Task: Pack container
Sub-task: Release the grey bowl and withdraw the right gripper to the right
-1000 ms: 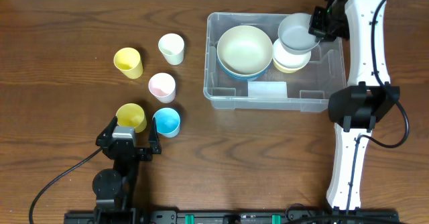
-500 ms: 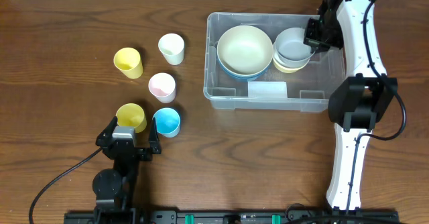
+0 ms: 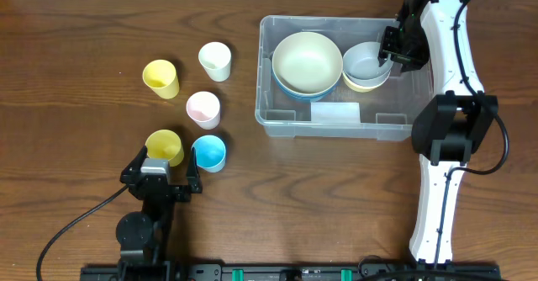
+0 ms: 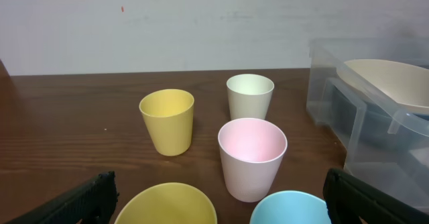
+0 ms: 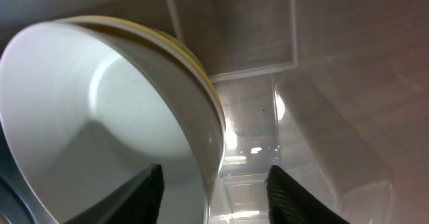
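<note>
The clear container (image 3: 336, 129) stands at the right of the table. It holds a large cream bowl (image 3: 307, 60) nested on a blue bowl (image 3: 290, 89), and a grey bowl (image 3: 363, 60) nested in a yellow bowl (image 3: 361, 84). My right gripper (image 3: 391, 47) is inside the container, open, its fingers astride the grey bowl's right rim. In the right wrist view, that rim (image 5: 100, 117) runs between the spread fingers (image 5: 213, 184). My left gripper (image 3: 166, 165) is open and is held well above the table on my side of the cups.
Several cups stand left of the container: yellow (image 3: 160, 77), white (image 3: 215, 60), pink (image 3: 203, 108), a second yellow (image 3: 165, 146) and blue (image 3: 208, 152). In the left wrist view the pink cup (image 4: 252, 153) is straight ahead and the container wall (image 4: 335, 96) is at the right.
My right gripper lowered the grey bowl into the yellow bowl inside the container, and its fingers now stand apart from the rim. The left arm has not moved.
</note>
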`<state>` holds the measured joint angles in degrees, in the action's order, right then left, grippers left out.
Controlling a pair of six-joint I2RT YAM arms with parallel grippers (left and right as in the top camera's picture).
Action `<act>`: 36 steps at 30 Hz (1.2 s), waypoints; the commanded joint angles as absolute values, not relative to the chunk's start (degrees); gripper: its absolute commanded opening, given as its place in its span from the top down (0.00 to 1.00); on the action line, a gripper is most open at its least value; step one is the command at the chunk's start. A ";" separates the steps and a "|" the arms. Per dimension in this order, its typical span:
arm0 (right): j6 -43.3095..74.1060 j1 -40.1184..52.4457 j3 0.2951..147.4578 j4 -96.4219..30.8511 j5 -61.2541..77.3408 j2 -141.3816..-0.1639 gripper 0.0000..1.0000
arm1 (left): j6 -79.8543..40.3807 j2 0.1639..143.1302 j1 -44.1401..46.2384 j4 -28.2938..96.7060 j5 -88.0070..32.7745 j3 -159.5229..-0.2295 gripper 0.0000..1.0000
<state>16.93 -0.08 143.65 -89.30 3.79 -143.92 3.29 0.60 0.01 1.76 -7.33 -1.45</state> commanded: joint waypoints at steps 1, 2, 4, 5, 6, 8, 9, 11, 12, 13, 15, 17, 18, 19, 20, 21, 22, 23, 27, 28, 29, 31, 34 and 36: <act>16.67 -0.47 143.48 -89.34 3.44 -142.21 0.62 | 4.05 0.27 -0.32 3.38 -7.97 -0.23 0.02; 16.69 -0.47 143.48 -89.34 3.46 -142.21 0.68 | 4.05 0.27 -0.32 3.38 -7.97 -0.23 0.02; 16.69 -0.47 143.48 -89.34 3.46 -142.21 0.80 | 4.05 0.27 -0.32 3.38 -7.97 -0.23 0.02; 16.69 -0.47 143.48 -89.34 3.46 -142.21 0.83 | 4.05 0.27 -0.32 3.40 -7.97 -0.23 0.02; 16.69 -0.47 143.48 -89.34 3.44 -142.21 0.86 | 4.05 0.27 -0.32 3.38 -7.97 -0.23 0.02; 16.71 -0.47 143.48 -89.32 3.44 -142.21 0.91 | 4.05 0.27 -0.32 3.38 -7.97 -0.23 0.02; 16.71 -0.47 143.48 -89.30 3.44 -142.21 0.94 | 4.05 0.27 -0.32 3.38 -7.97 -0.23 0.02; 16.71 -0.47 143.48 -89.27 3.44 -142.21 0.99 | 4.05 0.27 -0.32 3.38 -7.97 -0.23 0.02; 16.71 -0.47 143.48 -89.25 3.44 -142.21 0.99 | 4.05 0.27 -0.32 3.38 -7.94 -0.23 0.02; 16.73 -0.47 143.48 -89.23 3.44 -142.21 0.99 | 4.05 0.27 -0.32 3.40 -7.97 -0.23 0.02; 17.06 -0.54 143.48 -89.03 3.44 -142.21 0.99 | 4.05 0.27 -0.32 3.40 -7.97 -0.23 0.02; 17.26 -0.60 143.48 -88.84 3.44 -142.21 0.99 | 4.05 0.27 -0.32 3.40 -7.97 -0.23 0.02; 17.34 -0.75 143.48 -88.71 3.49 -142.21 0.99 | 4.05 0.27 -0.32 3.40 -7.94 -0.23 0.02; 17.43 -0.82 143.48 -88.64 3.49 -142.21 0.99 | 4.05 0.27 -0.32 3.38 -7.97 -0.23 0.02; 17.56 -0.93 143.48 -88.62 3.49 -142.19 0.99 | 4.05 0.27 -0.32 3.40 -7.97 -0.23 0.02; 17.56 -1.06 143.48 -88.64 3.60 -142.19 0.99 | 4.05 0.27 -0.32 3.40 -7.97 -0.23 0.02; 17.56 -1.15 143.48 -88.66 3.79 -142.19 0.99 | 4.05 0.27 -0.32 3.38 -7.94 -0.23 0.02; 17.54 -1.32 143.48 -88.66 4.21 -142.19 0.99 | 4.05 0.27 -0.32 3.38 -7.97 -0.23 0.02; 17.50 -2.07 143.50 -88.64 7.51 -142.17 0.99 | 4.05 0.27 -0.32 3.40 -7.97 -0.23 0.02; 17.06 -2.37 143.50 -88.64 8.80 -142.17 0.99 | 4.05 0.27 -0.32 3.38 -7.97 -0.23 0.02; 16.67 -2.63 143.50 -88.58 9.72 -142.17 0.99 | 4.05 0.27 -0.32 3.38 -7.97 -0.23 0.02; 16.58 -3.18 143.50 -88.58 11.31 -142.17 0.99 | 4.05 0.27 -0.32 3.38 -7.94 -0.23 0.02; 15.99 -4.10 143.50 -88.47 13.06 -142.17 0.99 | 4.05 0.27 -0.32 3.38 -7.94 -0.23 0.02; 15.07 -4.27 143.50 -88.51 13.96 -142.17 0.99 | 4.05 0.27 -0.32 3.40 -7.97 -0.23 0.02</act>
